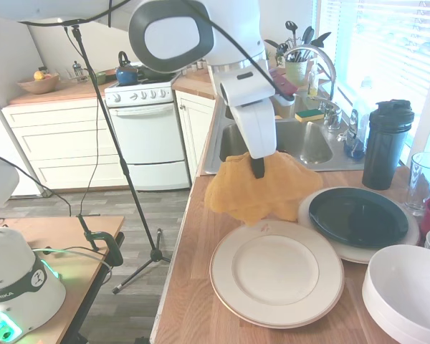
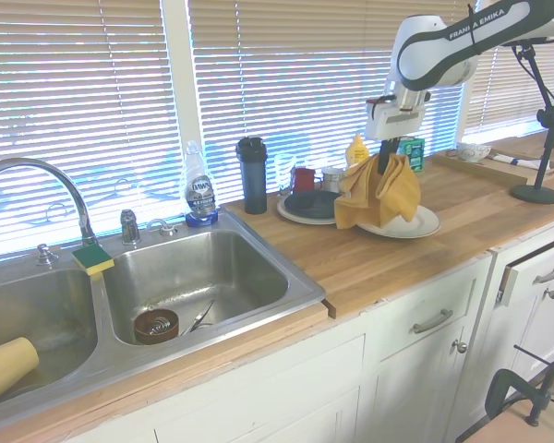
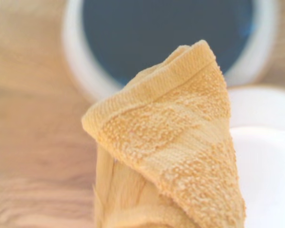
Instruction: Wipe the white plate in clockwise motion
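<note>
The white plate lies on the wooden counter, cream with a thin brown rim line and a small reddish mark near its far edge. It also shows behind the hanging cloth in the second exterior view. My gripper hangs above the plate's far-left edge, shut on a yellow terry cloth. The cloth droops in folds, its lowest part near the plate's rim. In the second exterior view the gripper holds the cloth above the counter. The wrist view shows the cloth close up, with the white plate beside it.
A dark green plate rests on another white plate to the right. Deep white bowls sit front right, with a clear glass and a black bottle behind. The steel sink lies beyond. The counter's left edge drops to the floor.
</note>
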Controlling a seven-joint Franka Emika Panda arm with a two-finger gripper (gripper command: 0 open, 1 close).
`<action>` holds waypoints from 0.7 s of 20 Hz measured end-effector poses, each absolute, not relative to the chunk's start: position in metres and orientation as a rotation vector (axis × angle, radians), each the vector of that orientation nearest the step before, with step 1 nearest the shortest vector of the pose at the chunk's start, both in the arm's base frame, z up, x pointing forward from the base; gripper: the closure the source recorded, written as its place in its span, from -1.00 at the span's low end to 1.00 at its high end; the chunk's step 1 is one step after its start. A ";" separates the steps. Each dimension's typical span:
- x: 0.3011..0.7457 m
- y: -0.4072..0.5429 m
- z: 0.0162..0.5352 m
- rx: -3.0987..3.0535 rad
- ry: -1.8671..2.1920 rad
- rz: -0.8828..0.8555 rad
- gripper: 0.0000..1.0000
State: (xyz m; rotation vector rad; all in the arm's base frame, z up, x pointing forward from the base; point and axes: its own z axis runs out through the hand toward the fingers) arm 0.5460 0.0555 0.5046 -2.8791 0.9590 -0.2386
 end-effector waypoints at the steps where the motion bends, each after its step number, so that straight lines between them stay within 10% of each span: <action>1: 0.548 0.045 0.512 -2.869 0.982 -0.249 1.00; 14: 0.539 -0.010 0.447 -2.877 1.085 -0.115 1.00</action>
